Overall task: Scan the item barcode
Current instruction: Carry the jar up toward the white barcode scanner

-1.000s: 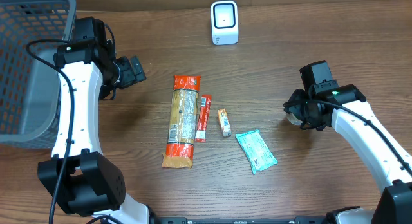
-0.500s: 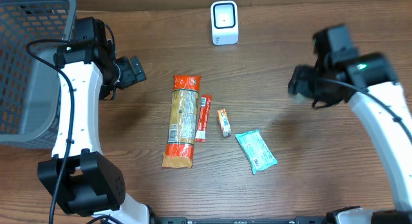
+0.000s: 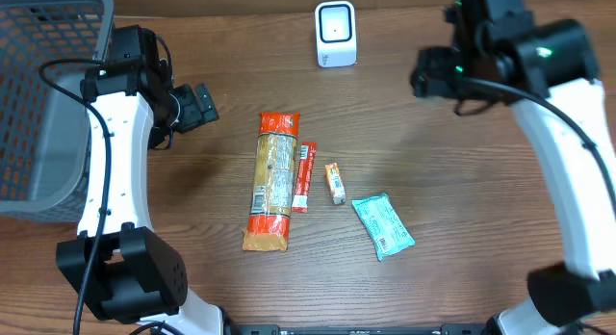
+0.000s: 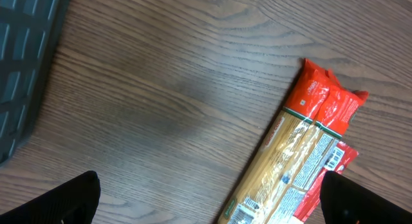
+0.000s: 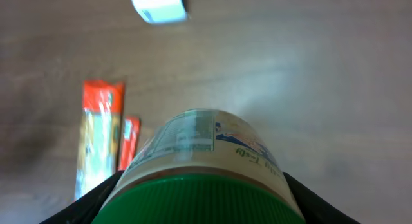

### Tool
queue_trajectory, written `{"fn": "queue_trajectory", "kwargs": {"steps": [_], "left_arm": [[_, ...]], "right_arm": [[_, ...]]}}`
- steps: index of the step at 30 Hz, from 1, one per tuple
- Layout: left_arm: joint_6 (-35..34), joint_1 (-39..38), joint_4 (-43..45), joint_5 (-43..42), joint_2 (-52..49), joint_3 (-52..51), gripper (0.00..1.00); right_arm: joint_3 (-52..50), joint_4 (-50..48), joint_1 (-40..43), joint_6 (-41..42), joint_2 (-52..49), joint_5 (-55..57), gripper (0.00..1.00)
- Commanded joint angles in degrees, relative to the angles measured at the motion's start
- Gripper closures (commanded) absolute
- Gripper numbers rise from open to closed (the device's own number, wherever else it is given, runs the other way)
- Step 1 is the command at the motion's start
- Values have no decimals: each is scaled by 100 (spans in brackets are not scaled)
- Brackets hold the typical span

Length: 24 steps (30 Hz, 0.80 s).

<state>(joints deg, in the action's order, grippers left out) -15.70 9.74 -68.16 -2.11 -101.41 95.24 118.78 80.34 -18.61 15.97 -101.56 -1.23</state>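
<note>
My right gripper (image 5: pixel 199 208) is shut on a jar (image 5: pixel 193 143) with a green ribbed lid and a pale label; a barcode panel shows on the jar's upper side. In the overhead view the right gripper (image 3: pixel 435 73) hangs above the table to the right of the white scanner (image 3: pixel 335 34), and the jar is mostly hidden under it. The scanner (image 5: pixel 159 5) sits at the top left of the right wrist view. My left gripper (image 3: pixel 200 106) stands open over bare wood, left of the pasta pack (image 3: pixel 272 181). Nothing lies between its fingers (image 4: pixel 77 198).
Beside the pasta pack (image 4: pixel 302 159) lie a red stick pack (image 3: pixel 304 177), a small orange bar (image 3: pixel 335 182) and a green packet (image 3: pixel 383 225). A grey mesh basket (image 3: pixel 38 104) fills the far left. Bare wood lies between the scanner and the packs.
The right arm has lifted the jar off the table at the right and carried it toward the far side, nearer the scanner. The left arm has not moved.
</note>
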Motion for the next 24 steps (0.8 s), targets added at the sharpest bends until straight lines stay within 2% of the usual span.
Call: {"fn": "queue_trajectory", "kwargs": {"steps": [1,10,14,24], "left_arm": [[90,-37,-13,20,-13,101,0],[92,-37,-13,20,-13,101,0],[90,-37,-13,20,-13,101,0],[90,-37,-13,20,-13,101,0]], "right_arm": [[118,-599,-144,-299,-446,26,96],[118,-2308,-374,-887,-1484,22,96],[118,-3375,-507,-1329,-2033,28,96],[118,-5963,-603,-1298,-3051,26,96]]}}
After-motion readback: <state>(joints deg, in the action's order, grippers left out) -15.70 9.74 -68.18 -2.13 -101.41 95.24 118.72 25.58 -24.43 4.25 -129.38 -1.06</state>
